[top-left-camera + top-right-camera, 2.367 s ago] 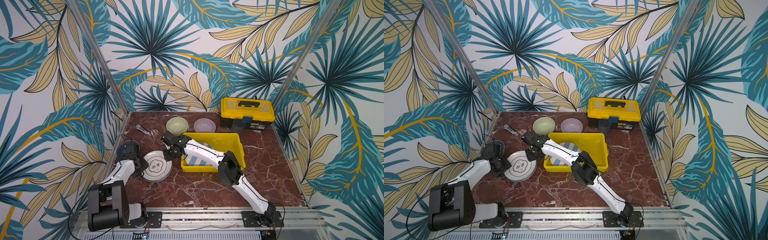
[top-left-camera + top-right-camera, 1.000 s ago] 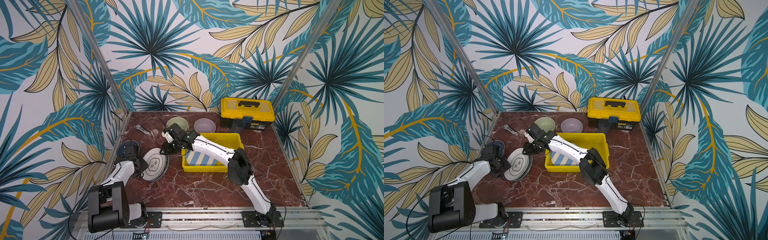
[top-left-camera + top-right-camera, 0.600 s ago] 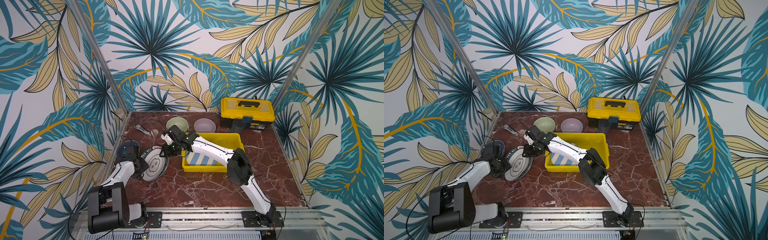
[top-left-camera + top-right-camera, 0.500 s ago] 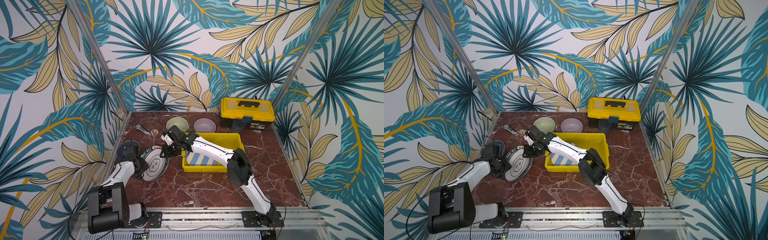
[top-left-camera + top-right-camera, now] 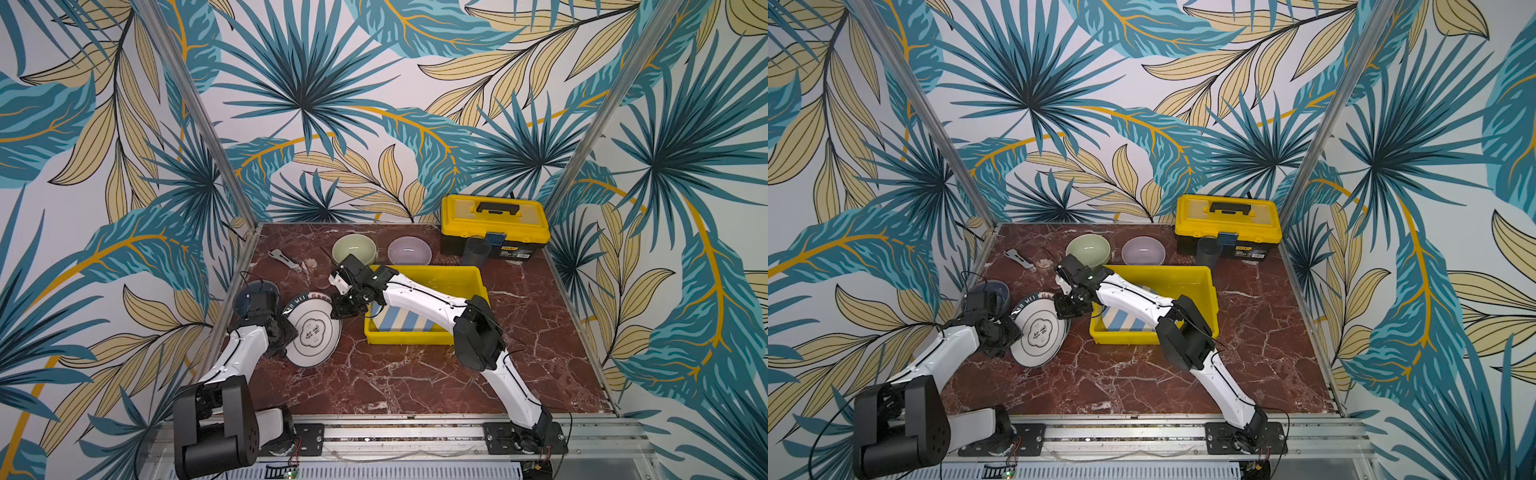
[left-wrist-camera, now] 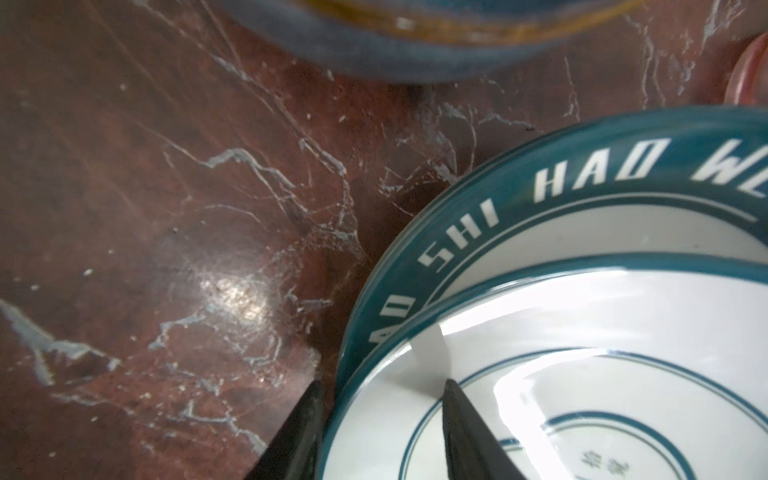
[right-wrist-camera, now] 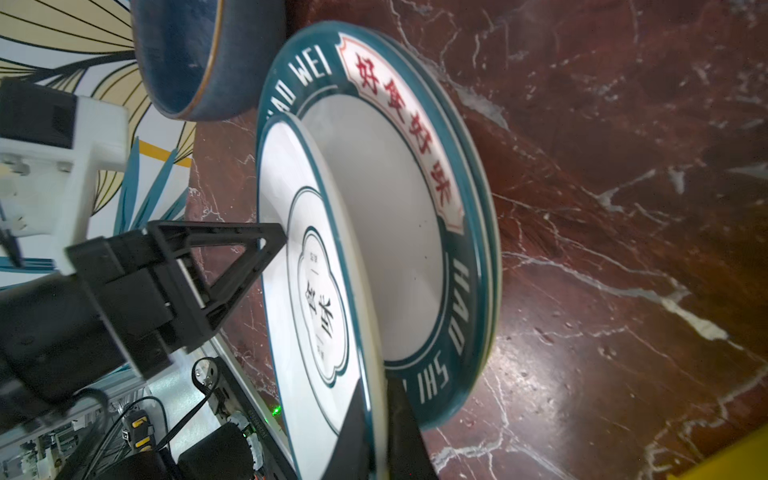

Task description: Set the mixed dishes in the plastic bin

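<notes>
Leaf-print walls close in a red marble tabletop [image 5: 395, 374]. In both top views the yellow bin [image 5: 407, 337] sits at the tabletop's middle, with a striped plate [image 5: 399, 322] lying inside it. Near the left edge the emblem plate [image 5: 316, 338] stands tilted over the lettered plate [image 5: 301, 300]. The left gripper [image 5: 286, 328] is at its left rim and the right gripper [image 5: 338, 309] at the rim nearest the bin (both arms on one dish).

Left wrist view: the left gripper's [image 6: 382, 386] fingers straddle the emblem plate's [image 6: 582, 332] rim, not clamped on it.

Right wrist view: the right gripper [image 7: 376, 399] is pinched tight on the same rim, and a blue-grey bowl [image 7: 187, 54] stands just beyond the lettered plate [image 7: 407, 208].
</notes>
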